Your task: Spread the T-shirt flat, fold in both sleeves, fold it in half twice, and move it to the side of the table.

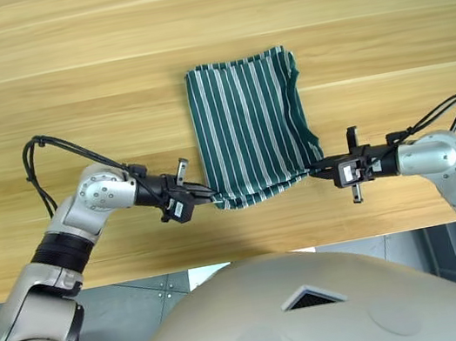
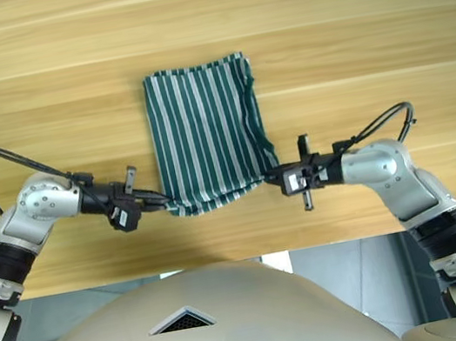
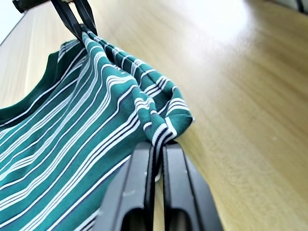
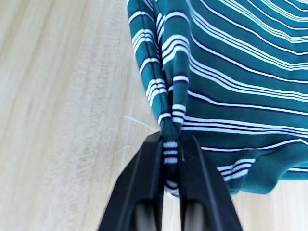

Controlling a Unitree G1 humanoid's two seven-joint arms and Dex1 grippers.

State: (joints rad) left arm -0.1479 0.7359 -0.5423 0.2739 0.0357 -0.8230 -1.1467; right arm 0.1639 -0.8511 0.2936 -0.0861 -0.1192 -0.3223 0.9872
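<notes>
The striped T-shirt (image 1: 246,123) is laid centrally on the wooden table (image 1: 63,85), sleeves tucked, near corners pinched by the left gripper (image 1: 212,195) and right gripper (image 1: 313,170); a half-fold seems begun, hem to be lifted evenly and carried across

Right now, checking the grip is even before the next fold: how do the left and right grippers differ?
The left gripper pinches the T-shirt's near left corner, the right gripper its near right corner. The left gripper points toward the robot's right, the right gripper toward its left. Both are shut on bunched cloth.
</notes>
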